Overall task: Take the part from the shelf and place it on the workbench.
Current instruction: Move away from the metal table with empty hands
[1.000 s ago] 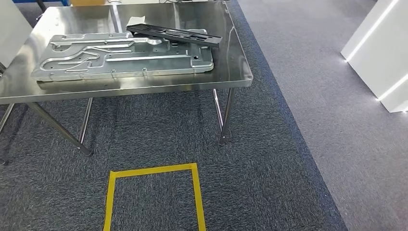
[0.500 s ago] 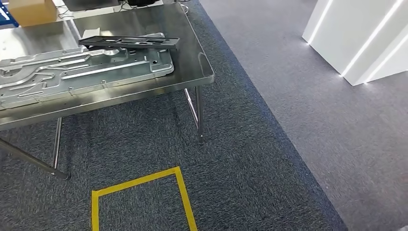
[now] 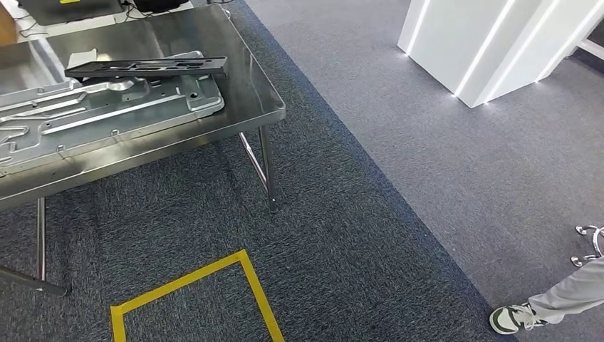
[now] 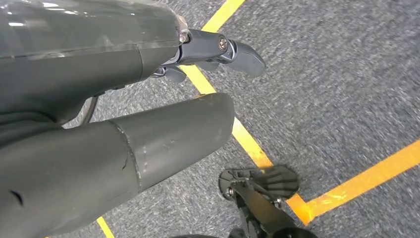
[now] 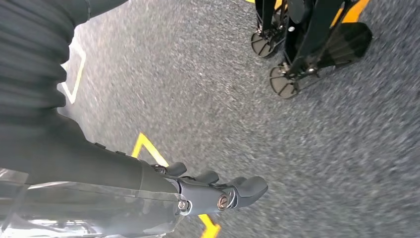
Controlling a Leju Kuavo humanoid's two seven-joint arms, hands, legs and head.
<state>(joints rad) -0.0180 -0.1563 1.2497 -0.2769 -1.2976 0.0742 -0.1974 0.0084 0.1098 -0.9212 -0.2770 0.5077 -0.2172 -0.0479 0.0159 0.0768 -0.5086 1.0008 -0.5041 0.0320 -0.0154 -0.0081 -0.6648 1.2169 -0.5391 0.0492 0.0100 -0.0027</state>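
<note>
On workbench [image 3: 256, 85], black part [image 3: 146, 68], robot hand [image 4: 208, 54] well apart

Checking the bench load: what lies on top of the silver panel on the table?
A long black part lies across the far edge of the silver panel. What sits under it is covered.

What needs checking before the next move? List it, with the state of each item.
1. Left hand free to grasp: ok, it holds nothing above the carpet.
2. Right hand free: ok, it holds nothing.
3. Black part settled: ok, it lies on the silver panel on the workbench.
4. Walking space on the right: not ok, a person's shoe stands on the floor there.
5. Shelf located: cannot tell.
</note>
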